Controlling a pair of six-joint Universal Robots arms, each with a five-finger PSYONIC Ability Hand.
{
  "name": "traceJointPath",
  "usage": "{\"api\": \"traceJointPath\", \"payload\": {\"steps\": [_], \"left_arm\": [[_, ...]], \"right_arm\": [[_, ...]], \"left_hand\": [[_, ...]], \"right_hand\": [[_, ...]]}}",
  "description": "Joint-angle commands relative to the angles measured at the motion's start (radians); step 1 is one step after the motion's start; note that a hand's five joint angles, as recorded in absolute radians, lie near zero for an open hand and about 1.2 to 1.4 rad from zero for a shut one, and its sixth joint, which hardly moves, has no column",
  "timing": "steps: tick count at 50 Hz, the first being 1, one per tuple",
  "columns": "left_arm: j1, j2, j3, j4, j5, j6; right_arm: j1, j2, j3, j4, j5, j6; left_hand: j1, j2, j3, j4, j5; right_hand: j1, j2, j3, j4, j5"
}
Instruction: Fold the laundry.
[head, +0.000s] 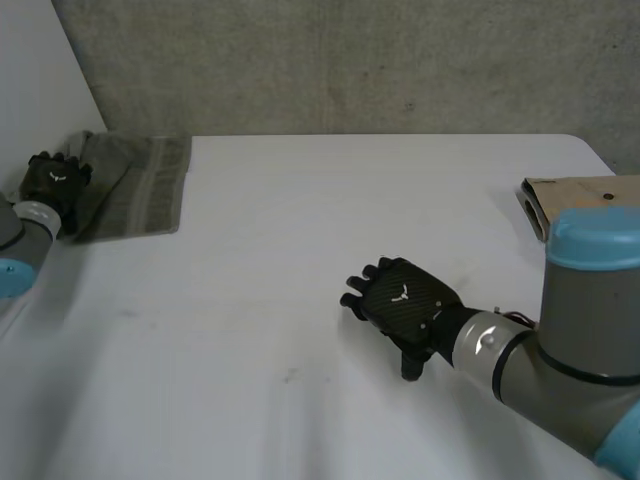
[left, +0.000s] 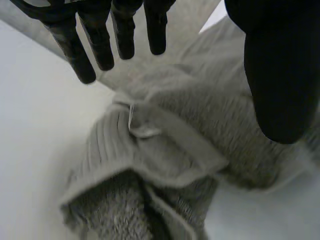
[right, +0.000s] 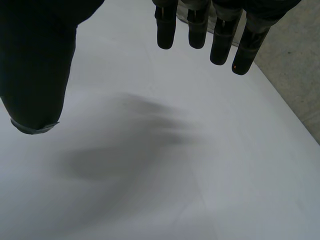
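A grey towel (head: 135, 183) lies rumpled and partly folded at the table's far left corner. My left hand (head: 52, 181) hovers at its left edge with straight fingers. In the left wrist view the towel (left: 190, 145) bunches under the palm, a small white label on its hem; the fingers (left: 95, 40) and thumb (left: 277, 75) spread above it without touching. My right hand (head: 402, 296) hangs over bare table right of the middle, fingers relaxed. Its fingers (right: 200, 27) and thumb (right: 35, 75) hold nothing above the white table top.
A brown cardboard box (head: 575, 200) sits at the table's (head: 330, 230) right edge, behind my right arm. A grey concrete floor shows beyond the far edge.
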Motion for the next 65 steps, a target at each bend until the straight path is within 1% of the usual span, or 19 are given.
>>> {"api": "traceJointPath", "payload": {"steps": [1, 3, 4, 8, 11, 12, 15, 19, 20, 24, 26, 27, 29, 32, 39, 45, 51, 58, 65], "left_arm": [[-0.011, -0.089, 0.130, 0.001, -0.085, 0.021], [-0.027, -0.063, 0.109, 0.008, -0.122, 0.018], [-0.059, -0.008, 0.074, 0.020, -0.170, 0.007], [-0.162, 0.164, -0.102, 0.113, -0.226, -0.048], [-0.211, 0.290, -0.244, 0.193, -0.224, -0.127], [-0.240, 0.383, -0.338, 0.230, -0.223, -0.193], [-0.292, 0.508, -0.466, 0.259, -0.218, -0.295], [-0.421, 0.677, -0.647, 0.244, -0.203, -0.446], [-0.479, 0.726, -0.717, 0.227, -0.177, -0.491], [-0.576, 0.801, -0.842, 0.221, -0.110, -0.519], [-0.568, 0.803, -0.850, 0.232, -0.106, -0.516], [-0.550, 0.792, -0.850, 0.236, -0.106, -0.501], [-0.532, 0.775, -0.844, 0.239, -0.106, -0.468], [-0.475, 0.715, -0.801, 0.242, -0.108, -0.354], [-0.283, 0.559, -0.628, 0.210, -0.093, -0.093], [-0.194, 0.401, -0.455, 0.175, -0.071, -0.016], [-0.115, 0.228, -0.243, 0.088, -0.007, 0.078], [-0.018, 0.059, -0.060, 0.046, -0.011, 0.196], [0.007, -0.051, 0.073, 0.012, -0.013, 0.208]], "right_arm": [[-0.042, -0.038, 0.065, -0.015, -0.001, 0.000], [-0.071, -0.048, 0.077, -0.021, -0.001, 0.000], [-0.079, -0.051, 0.080, -0.024, -0.001, 0.000], [-0.091, -0.061, 0.086, -0.035, -0.001, 0.000], [-0.093, -0.068, 0.083, -0.037, 0.002, 0.000], [-0.093, -0.071, 0.081, -0.037, 0.004, 0.000], [-0.099, -0.085, 0.077, -0.040, 0.005, 0.003], [-0.108, -0.105, 0.069, -0.049, 0.008, 0.014], [-0.111, -0.110, 0.069, -0.049, 0.007, 0.017], [-0.128, -0.117, 0.069, -0.049, 0.007, 0.016], [-0.130, -0.117, 0.071, -0.049, 0.002, 0.016], [-0.133, -0.117, 0.075, -0.049, 0.002, 0.016], [-0.134, -0.117, 0.078, -0.049, 0.001, 0.014], [-0.134, -0.116, 0.085, -0.051, 0.001, 0.014], [-0.134, -0.116, 0.091, -0.052, 0.001, 0.011], [-0.134, -0.113, 0.091, -0.055, 0.001, 0.011], [-0.134, -0.104, 0.094, -0.064, 0.001, 0.008], [-0.142, -0.091, 0.091, -0.066, 0.001, 0.005], [-0.142, -0.078, 0.092, -0.081, 0.002, 0.003]], "left_hand": [[1.134, 1.132, 1.129, 1.136, 1.127], [1.146, 1.143, 1.140, 1.147, 1.139], [1.146, 1.143, 1.140, 1.147, 1.139], [1.146, 1.143, 1.140, 1.147, 1.139], [1.146, 1.143, 1.140, 1.147, 1.139], [1.146, 1.143, 1.140, 1.147, 1.139], [1.146, 1.143, 1.140, 1.147, 1.139], [1.146, 1.143, 1.140, 1.147, 1.139], [1.146, 1.143, 1.140, 1.147, 1.139], [1.146, 1.143, 1.140, 1.147, 1.139], [1.146, 1.143, 1.140, 1.147, 1.139], [0.687, 0.685, 0.682, 0.688, 0.680], [0.180, 0.177, 0.174, 0.181, 0.172], [-0.060, -0.062, -0.066, -0.059, -0.067], [-0.075, -0.077, -0.081, -0.074, -0.082], [-0.075, -0.077, -0.081, -0.074, -0.082], [-0.063, -0.066, -0.069, -0.062, -0.071], [-0.063, -0.066, -0.069, -0.062, -0.071], [-0.069, -0.072, -0.075, -0.068, -0.076]], "right_hand": [[-0.024, -0.046, -0.040, -0.058, -0.067], [-0.024, -0.046, -0.040, -0.058, -0.067], [-0.024, -0.046, -0.040, -0.058, -0.067], [-0.024, -0.046, -0.040, -0.058, -0.067], [-0.024, -0.046, -0.040, -0.058, -0.067], [-0.024, -0.046, -0.040, -0.058, -0.067], [-0.024, -0.046, -0.040, -0.058, -0.067], [-0.024, -0.046, -0.040, -0.058, -0.067], [-0.024, -0.046, -0.040, -0.058, -0.067], [-0.024, -0.046, -0.040, -0.058, -0.067], [-0.024, -0.046, -0.040, -0.058, -0.067], [-0.024, -0.046, -0.040, -0.058, -0.067], [-0.024, -0.046, -0.040, -0.058, -0.067], [-0.024, -0.046, -0.040, -0.058, -0.067], [-0.024, -0.046, -0.040, -0.058, -0.067], [-0.024, -0.046, -0.040, -0.058, -0.067], [-0.024, -0.046, -0.040, -0.058, -0.067], [-0.024, -0.046, -0.040, -0.058, -0.067], [-0.024, -0.046, -0.040, -0.058, -0.067]]}}
